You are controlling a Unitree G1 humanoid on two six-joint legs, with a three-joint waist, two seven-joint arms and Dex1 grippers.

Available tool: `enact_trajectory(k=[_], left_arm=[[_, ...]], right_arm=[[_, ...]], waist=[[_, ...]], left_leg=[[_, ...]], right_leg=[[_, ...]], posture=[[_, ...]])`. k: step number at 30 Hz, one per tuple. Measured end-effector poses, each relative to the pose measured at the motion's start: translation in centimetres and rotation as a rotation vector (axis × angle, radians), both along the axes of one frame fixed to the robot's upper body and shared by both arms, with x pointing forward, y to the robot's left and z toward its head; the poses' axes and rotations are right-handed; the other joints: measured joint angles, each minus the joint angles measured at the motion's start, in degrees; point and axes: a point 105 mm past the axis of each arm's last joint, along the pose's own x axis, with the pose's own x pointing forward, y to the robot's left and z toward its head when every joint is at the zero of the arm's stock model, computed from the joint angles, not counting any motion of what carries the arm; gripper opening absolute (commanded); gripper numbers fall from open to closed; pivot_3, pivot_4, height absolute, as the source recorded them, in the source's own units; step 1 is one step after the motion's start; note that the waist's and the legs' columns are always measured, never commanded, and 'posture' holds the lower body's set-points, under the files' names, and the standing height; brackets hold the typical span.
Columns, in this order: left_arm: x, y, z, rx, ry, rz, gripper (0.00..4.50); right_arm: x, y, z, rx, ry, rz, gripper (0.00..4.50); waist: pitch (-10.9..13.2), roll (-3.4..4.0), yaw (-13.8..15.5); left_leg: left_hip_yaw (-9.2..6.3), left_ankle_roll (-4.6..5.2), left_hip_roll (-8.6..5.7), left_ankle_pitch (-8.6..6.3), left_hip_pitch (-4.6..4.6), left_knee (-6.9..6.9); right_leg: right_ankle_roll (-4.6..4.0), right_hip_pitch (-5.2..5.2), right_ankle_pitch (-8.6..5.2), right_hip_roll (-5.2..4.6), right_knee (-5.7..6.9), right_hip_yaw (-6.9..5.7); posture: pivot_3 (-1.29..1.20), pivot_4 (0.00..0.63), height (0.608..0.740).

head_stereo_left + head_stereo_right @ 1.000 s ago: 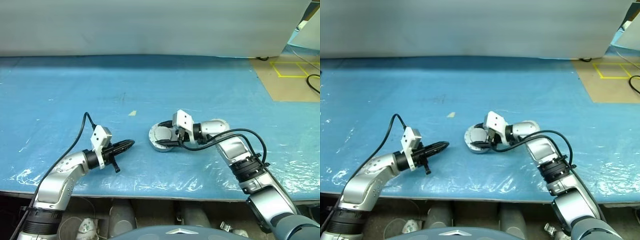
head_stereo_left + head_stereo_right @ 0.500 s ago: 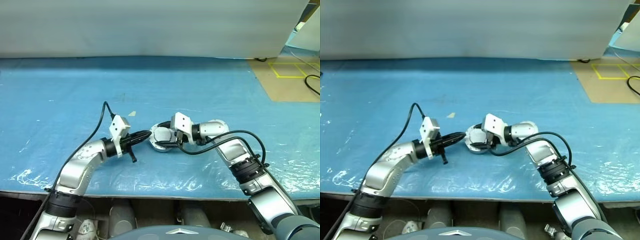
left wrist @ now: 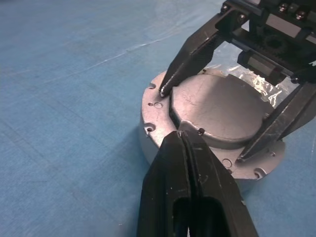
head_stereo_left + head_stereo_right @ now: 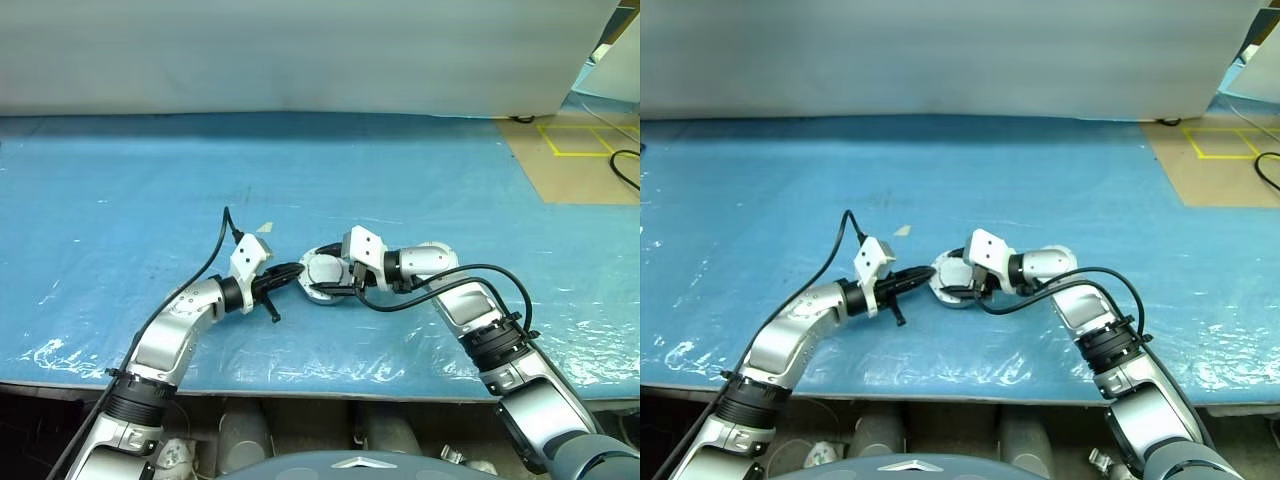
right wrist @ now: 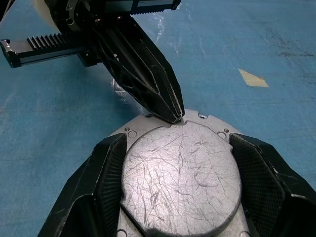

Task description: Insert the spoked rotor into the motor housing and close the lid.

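Evidently the motor housing was a stiff, scratched metal puck, probably heavy for its size and slick, lying flat on the blue plastic sheet near its front edge; its rim looked the safest place to grip. My right gripper stood wide, fingers flanking the raised round plate on top, while my left gripper was fully closed, empty, its tip touching that plate's edge. A pale wall backed the table.
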Motion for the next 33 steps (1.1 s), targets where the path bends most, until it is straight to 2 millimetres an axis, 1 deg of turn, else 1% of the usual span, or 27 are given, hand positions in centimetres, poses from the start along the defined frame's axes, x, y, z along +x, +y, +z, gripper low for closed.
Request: enact_trajectory(k=[6,8,10,11,23,29,33], left_arm=[[-0.1,-0.2,-0.2,0.012,0.004,0.008,0.01],[-0.1,-0.3,-0.2,0.014,0.002,0.008,0.0],[-0.1,-0.4,-0.2,0.013,0.002,0.006,0.0],[-0.1,-0.5,-0.2,0.01,0.001,0.005,0.0],[-0.2,-1.2,-0.2,-0.013,-0.001,-0.002,0.0],[-0.3,-1.6,-0.4,-0.014,0.005,-0.017,0.0],[-0.4,-1.7,-0.4,-0.014,0.007,-0.025,0.0]], right_arm=[[0.1,0.0,-0.1,0.002,0.007,-0.004,2.98],[0.1,-0.1,-0.1,0.003,0.015,-0.007,3.7],[0.0,0.0,-0.1,0.016,0.029,-0.012,4.27],[0.0,0.1,-0.2,0.023,0.037,-0.01,4.47],[-0.1,-0.1,-0.1,0.028,0.044,-0.005,4.47],[0.3,0.3,1.6,0.178,0.074,-0.035,4.47],[0.5,0.0,2.8,0.246,0.092,-0.044,4.47]], waist=[[0.0,0.02,0.0],[-0.1,0.02,0.0],[-0.1,0.04,0.1],[-0.1,0.05,0.2],[-0.1,0.05,1.4],[-0.1,0.06,1.4],[-0.1,0.06,1.4]], left_leg=[[0.01,0.13,-0.01,-0.08,0.2,-0.1],[0.01,0.13,-0.01,-0.08,0.2,-0.13],[0.01,0.13,-0.02,-0.08,0.18,-0.18],[0.01,0.12,-0.03,-0.08,0.16,-0.21],[0.03,0.1,-0.07,-0.06,0.15,-0.41],[0.08,0.07,-0.07,-0.05,0.1,-0.5],[0.08,0.0,-0.07,-0.01,0.1,-0.58]], right_leg=[[0.01,0.19,-0.01,-0.01,-0.1,0.01],[0.01,0.21,-0.01,-0.01,-0.18,0.02],[0.01,0.21,-0.01,-0.02,-0.25,0.02],[0.01,0.21,-0.01,-0.02,-0.28,0.01],[0.03,0.2,-0.03,-0.04,-0.43,0.01],[0.04,0.1,-0.05,-0.03,-0.45,0.02],[0.05,0.1,-0.07,-0.03,-0.48,0.01]], posture=[[0.0,0.15,0.74],[0.0,0.15,0.74],[0.0,0.15,0.74],[0.0,0.15,0.74],[0.0,0.15,0.74],[0.0,0.15,0.74],[0.0,0.15,0.74]])
